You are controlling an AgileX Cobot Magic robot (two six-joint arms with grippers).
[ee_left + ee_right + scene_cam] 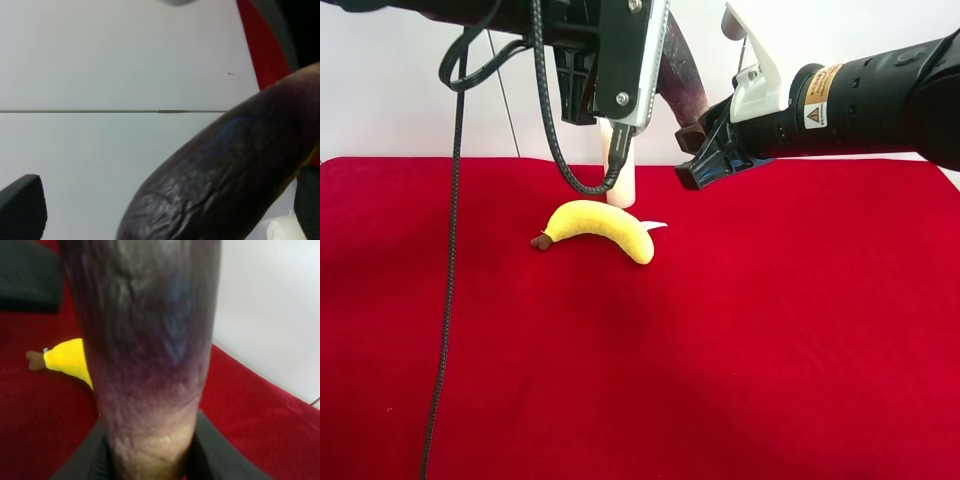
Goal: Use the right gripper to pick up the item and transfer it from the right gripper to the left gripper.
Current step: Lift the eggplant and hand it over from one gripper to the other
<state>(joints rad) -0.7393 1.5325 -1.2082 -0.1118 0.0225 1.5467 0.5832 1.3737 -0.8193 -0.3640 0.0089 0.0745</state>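
Purple item (682, 85) hangs high above the banana (600, 228), its pale end clamped in the right gripper (698, 150). Around its dark end the left gripper (164, 205) stands wide apart. Red desk (770, 330) spreads wide around the banana.

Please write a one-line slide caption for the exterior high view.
Right gripper holds the purple item up to the open left gripper, above a plush banana.

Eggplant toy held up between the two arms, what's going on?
A handover is midway. The right claw is shut on the eggplant toy's pale end, holding it up above the red cloth. The left claw is open, its fingers either side of the toy's dark end, not yet closed on it. A plush banana and a white candle sit untouched on the cloth.
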